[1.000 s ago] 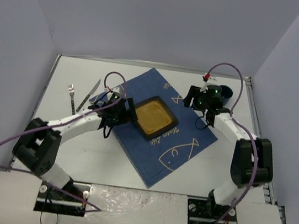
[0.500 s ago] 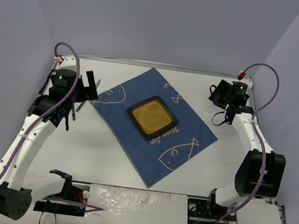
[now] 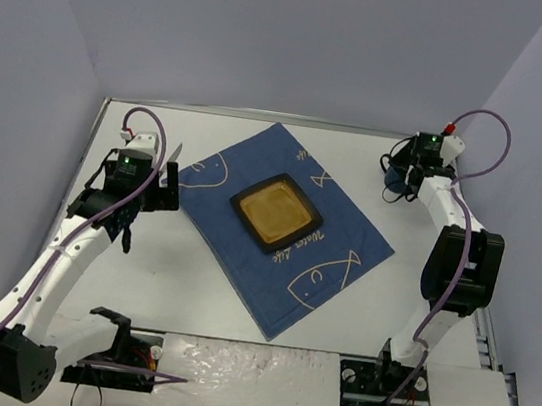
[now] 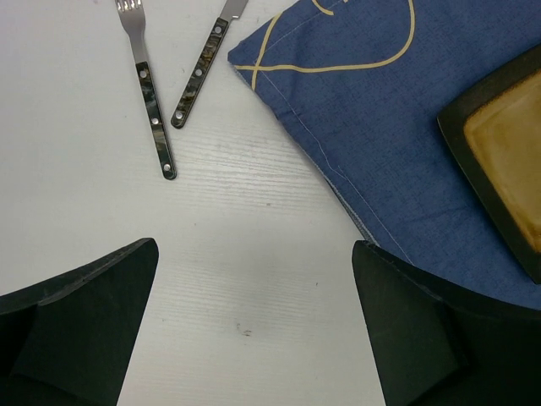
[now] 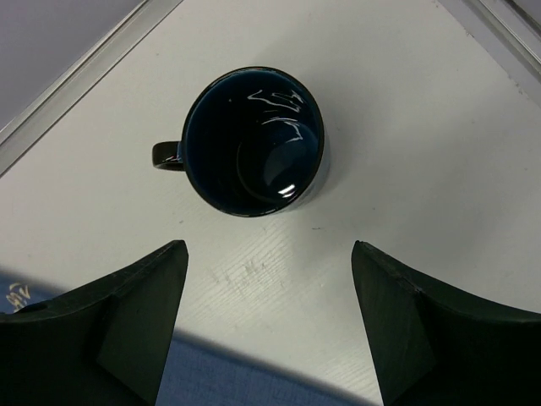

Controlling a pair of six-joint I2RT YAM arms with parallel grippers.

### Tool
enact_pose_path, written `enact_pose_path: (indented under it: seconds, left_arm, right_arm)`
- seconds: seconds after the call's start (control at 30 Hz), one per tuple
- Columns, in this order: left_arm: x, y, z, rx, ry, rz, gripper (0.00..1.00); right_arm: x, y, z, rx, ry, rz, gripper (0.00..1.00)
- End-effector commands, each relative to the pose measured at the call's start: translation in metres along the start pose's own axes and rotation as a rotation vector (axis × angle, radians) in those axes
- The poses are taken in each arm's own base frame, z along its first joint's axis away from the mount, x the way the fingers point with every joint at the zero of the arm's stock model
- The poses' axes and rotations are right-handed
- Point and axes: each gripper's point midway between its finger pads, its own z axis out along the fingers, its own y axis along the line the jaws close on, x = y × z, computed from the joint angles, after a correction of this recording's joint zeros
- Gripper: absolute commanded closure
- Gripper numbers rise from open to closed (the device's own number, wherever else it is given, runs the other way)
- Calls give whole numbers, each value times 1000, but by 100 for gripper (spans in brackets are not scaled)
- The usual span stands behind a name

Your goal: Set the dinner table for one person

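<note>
The white dinner table (image 3: pixel 188 287) carries a blue fish-print cloth (image 3: pixel 340 248) with a square dark plate (image 3: pixel 275 211) on it. A fork (image 4: pixel 149 95) and a knife (image 4: pixel 201 74) lie side by side on the bare table left of the cloth (image 4: pixel 397 127). My left gripper (image 4: pixel 254 254) is open and empty above the table just short of them, beside the cloth's edge; it also shows in the top view (image 3: pixel 145 198). A dark blue mug (image 5: pixel 254 142) stands upright at the back right. My right gripper (image 5: pixel 269 258) is open and empty just short of it.
The table's metal rim (image 5: pixel 76 80) runs close behind the mug, with grey walls around the table. The plate's corner (image 4: pixel 507 161) shows at the right of the left wrist view. The cloth's edge (image 5: pixel 254 381) lies under the right gripper.
My left arm has swung away from the plate to the fork and knife at the left. My right gripper has moved to the back right, over the mug.
</note>
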Motion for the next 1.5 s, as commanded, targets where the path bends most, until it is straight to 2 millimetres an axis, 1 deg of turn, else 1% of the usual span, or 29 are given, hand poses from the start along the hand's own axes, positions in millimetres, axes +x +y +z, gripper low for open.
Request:
enact_pose_path:
  seconds: [0.0,0.1,0.3,0.47,0.6,0.7,0.8,0.87,0.93,1.0,1.1,1.17,1.27,1.33,1.47]
  left_arm:
    - [-29,-1,-12,12,-103,-4,3]
    - [-29,-1,-12,8,-102,-3,3]
    - [-29,-1,-11,6,-100,1,3]
    - [-28,-1,-10,4,-94,3,3]
    - [-28,0,-10,2,-94,3,3]
    - [-27,0,-10,1,-94,5,3]
    - [-27,1,-10,-1,-91,7,3]
    - [-27,1,-10,-4,-92,8,3]
    - [-27,1,-10,-3,-91,8,3]
    - [-27,1,-10,-3,-93,8,3]
    - [-26,2,-10,-6,-92,8,3]
    - [-26,2,-10,-7,-93,9,3]
    - [-26,2,-10,-6,-91,10,3]
    - [-26,1,-9,-5,-90,9,3]
    - [-26,3,-9,-12,-90,12,3]
  right_arm:
    - [-35,8,11,25,-84,87,27]
    - [-29,5,24,47,-72,105,30]
    - [-16,1,44,76,-46,122,33]
    - [-10,-4,56,96,-33,153,35]
    - [-9,-3,59,99,-33,176,38]
    - [-7,-3,62,102,-30,185,44]
    - [-8,-2,64,100,-28,187,55]
    - [-9,-5,64,103,-29,182,66]
    - [-9,-8,63,104,-27,169,74]
    - [-12,-14,61,104,-25,154,87]
    - [-15,-21,56,90,-13,91,99]
    - [-13,-31,51,90,20,36,100]
    - [-22,-39,44,55,27,-25,100]
    - [-32,-39,36,28,15,-98,100]
    - [-49,-27,15,-62,-12,-239,100]
